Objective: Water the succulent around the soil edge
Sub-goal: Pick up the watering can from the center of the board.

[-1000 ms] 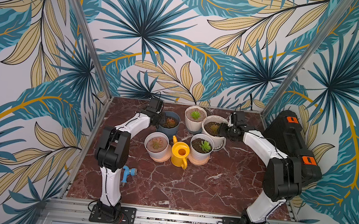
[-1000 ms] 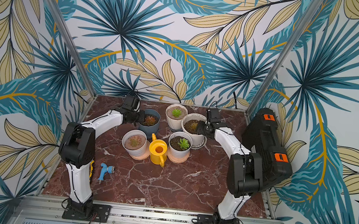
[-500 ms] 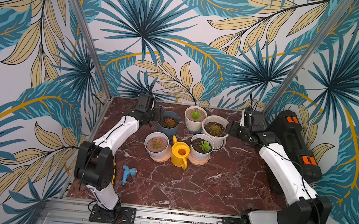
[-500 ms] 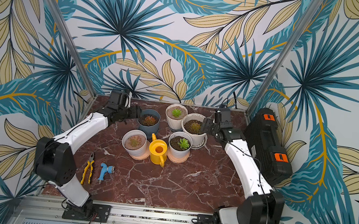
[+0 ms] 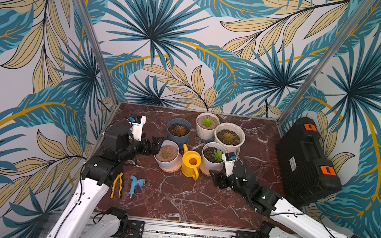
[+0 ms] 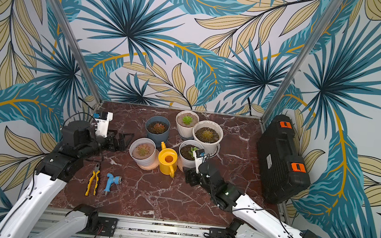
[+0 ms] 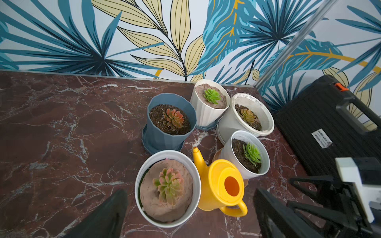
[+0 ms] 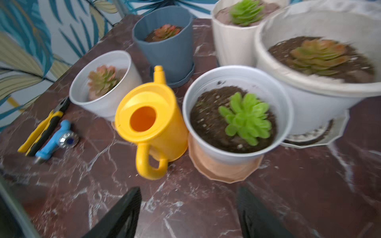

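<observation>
Two white pots point(image 5: 167, 165) hem the yellow watering can point(image 5: 190, 164) on both sides; its handle point(image 5: 194, 176) faces clear marble point(image 5: 176, 200). Pliers point(image 5: 116, 185) and a blue nozzle point(image 5: 136, 184) lie front-left; a black case point(image 5: 306, 158) walls the right.

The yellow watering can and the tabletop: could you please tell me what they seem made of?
Yellow watering can: probably moulded plastic, smooth, slightly glossy; uniform colour, handle and spout seemingly one piece with the body. Tabletop: looks like dark red marble, white veins, soft sheen; it could equally be a printed laminate, which the pictures cannot settle.
</observation>
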Controlling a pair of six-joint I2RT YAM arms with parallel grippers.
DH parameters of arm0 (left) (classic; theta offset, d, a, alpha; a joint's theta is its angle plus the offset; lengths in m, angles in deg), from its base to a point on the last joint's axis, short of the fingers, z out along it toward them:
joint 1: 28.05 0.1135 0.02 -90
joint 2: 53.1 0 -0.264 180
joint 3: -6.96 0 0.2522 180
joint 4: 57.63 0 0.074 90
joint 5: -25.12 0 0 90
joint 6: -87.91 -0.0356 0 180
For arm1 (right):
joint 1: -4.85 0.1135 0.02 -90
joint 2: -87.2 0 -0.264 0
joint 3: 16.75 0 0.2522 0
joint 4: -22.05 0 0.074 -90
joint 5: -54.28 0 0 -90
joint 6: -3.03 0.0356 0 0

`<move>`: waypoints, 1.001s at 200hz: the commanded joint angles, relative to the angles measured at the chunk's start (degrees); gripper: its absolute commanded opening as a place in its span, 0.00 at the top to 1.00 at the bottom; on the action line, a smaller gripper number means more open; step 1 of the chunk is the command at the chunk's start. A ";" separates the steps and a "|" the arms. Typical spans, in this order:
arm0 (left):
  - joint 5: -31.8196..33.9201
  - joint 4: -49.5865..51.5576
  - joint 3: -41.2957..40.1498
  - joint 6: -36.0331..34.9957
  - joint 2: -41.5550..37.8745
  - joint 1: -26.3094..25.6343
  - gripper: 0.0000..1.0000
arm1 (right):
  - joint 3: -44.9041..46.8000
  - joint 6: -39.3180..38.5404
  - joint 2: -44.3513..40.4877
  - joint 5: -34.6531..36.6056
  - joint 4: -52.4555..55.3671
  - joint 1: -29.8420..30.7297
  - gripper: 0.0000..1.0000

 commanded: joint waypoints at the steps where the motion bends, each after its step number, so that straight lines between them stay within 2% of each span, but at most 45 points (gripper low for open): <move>1: 1.13 4.26 -4.55 -4.27 -2.29 -0.29 0.00 | 4.99 -1.26 2.16 7.05 -17.33 6.19 0.23; 34: 0.72 0.96 -7.37 -3.49 -4.93 -0.16 0.00 | 8.40 -1.73 11.72 10.93 -31.64 10.37 0.26; 83: 1.79 1.11 -8.72 -3.64 -5.65 0.28 0.00 | 8.98 -0.85 25.76 15.74 -47.50 12.33 0.31; 131: 2.45 1.05 -9.37 -3.67 -7.39 0.26 0.00 | 9.77 -1.23 33.87 22.06 -54.86 13.30 0.32; 200: 2.20 0.63 -9.91 -3.18 -7.50 0.28 0.00 | 9.18 -3.38 45.86 20.92 -67.14 13.36 0.38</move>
